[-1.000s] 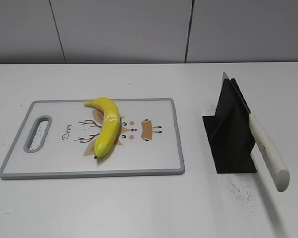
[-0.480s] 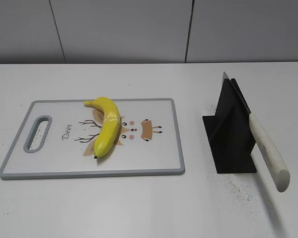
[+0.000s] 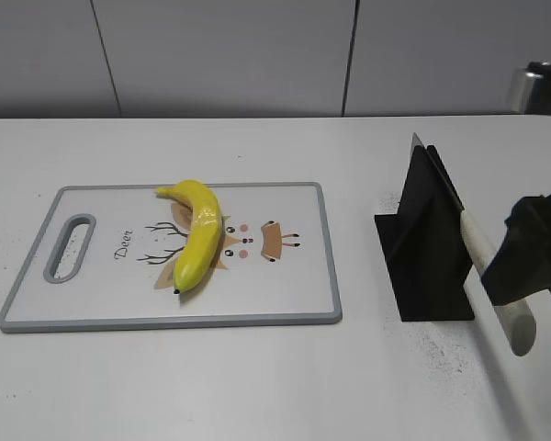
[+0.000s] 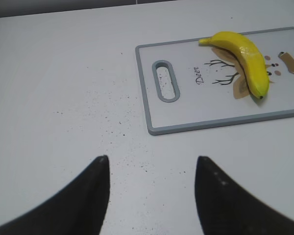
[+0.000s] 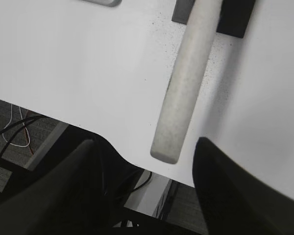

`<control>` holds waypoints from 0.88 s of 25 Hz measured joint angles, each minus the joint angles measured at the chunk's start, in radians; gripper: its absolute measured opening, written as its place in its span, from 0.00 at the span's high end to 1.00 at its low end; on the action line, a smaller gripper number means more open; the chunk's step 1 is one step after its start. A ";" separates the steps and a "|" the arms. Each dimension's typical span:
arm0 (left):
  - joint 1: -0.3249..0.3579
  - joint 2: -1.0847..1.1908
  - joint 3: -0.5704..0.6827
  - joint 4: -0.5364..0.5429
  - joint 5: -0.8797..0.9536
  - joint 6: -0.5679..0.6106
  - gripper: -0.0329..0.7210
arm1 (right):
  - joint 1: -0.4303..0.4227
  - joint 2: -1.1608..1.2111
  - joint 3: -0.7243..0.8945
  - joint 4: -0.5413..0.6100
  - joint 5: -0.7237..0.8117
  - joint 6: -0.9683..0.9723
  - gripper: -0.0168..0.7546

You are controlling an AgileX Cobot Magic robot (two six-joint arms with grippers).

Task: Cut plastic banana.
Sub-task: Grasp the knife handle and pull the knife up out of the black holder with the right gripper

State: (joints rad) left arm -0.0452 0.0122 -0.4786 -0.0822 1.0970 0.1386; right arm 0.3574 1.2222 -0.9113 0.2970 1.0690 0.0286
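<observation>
The plastic banana is glossy yellow and lies on a white cutting board with a grey rim and a deer drawing; it also shows in the left wrist view. A knife with a white handle leans in a black stand. My right gripper is open, just beyond the handle's free end, with a finger on either side and not touching it. My left gripper is open and empty over bare table, left of the board.
The board has a handle slot at its left end. The table's near edge runs under the knife handle in the right wrist view, with cables and floor below. A grey wall stands behind the table.
My right gripper has come into the exterior view from the right, beside the knife handle. The banana, board and knife have not moved.
</observation>
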 joint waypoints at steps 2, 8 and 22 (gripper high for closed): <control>0.000 0.000 0.000 0.000 0.000 0.000 0.25 | 0.019 0.047 -0.005 -0.017 -0.015 0.023 0.37; 0.000 0.000 0.000 0.000 0.000 0.000 0.25 | 0.028 0.174 -0.034 -0.123 -0.031 0.121 0.37; 0.000 0.000 0.000 0.000 0.000 0.000 0.25 | 0.031 0.310 -0.054 -0.079 -0.086 0.150 0.27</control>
State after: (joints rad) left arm -0.0452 0.0122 -0.4786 -0.0822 1.0970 0.1386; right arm 0.3882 1.5327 -0.9655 0.2184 0.9832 0.1789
